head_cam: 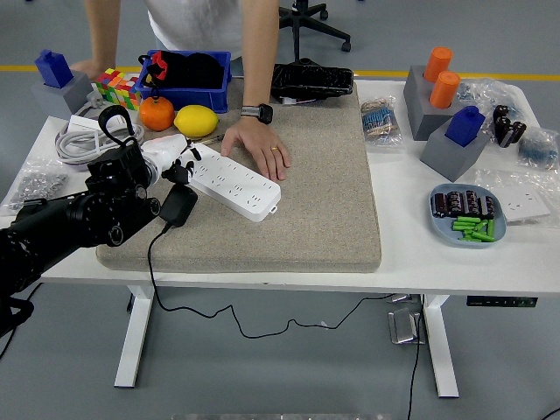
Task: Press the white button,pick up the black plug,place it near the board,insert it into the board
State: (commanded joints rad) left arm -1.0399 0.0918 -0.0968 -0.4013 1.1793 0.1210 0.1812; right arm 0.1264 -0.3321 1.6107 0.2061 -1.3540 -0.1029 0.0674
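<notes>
White table, grey floor, beige foam mat (pixel 289 192) covering the middle of the work area.

Left hand (pixel 171 156) is what I'm driving: black arm in from the lower left, pale fingers reaching at the left end of the white power strip (pixel 234 182), right where its switch should be. Fingertips look bunched and pointing at that end, not wrapped around anything. I can't confirm contact with the button; it's hidden behind the hand. Right arm not in frame.

Black plug (pixel 178 205) lies on the mat just below the hand, touching or nearly touching the strip's near left corner, its cable (pixel 153 262) running off the mat's front edge and down under the table. Good spot: short move once the press is done.

A person at the far side has one hand (pixel 258 144) flat on the mat against the strip's far edge, watch on the wrist. My read: bracing the strip so it doesn't slide when I push. Their other hand (pixel 87 67) rests at the far left corner.

Strip sits diagonal, sockets up, so insertion should be a straight drop.

Nearby clutter: orange (pixel 157 113), lemon (pixel 197 120), blue bin (pixel 188 80), coiled white cable (pixel 83 140). Close enough that I'd keep the wrist low.
</notes>
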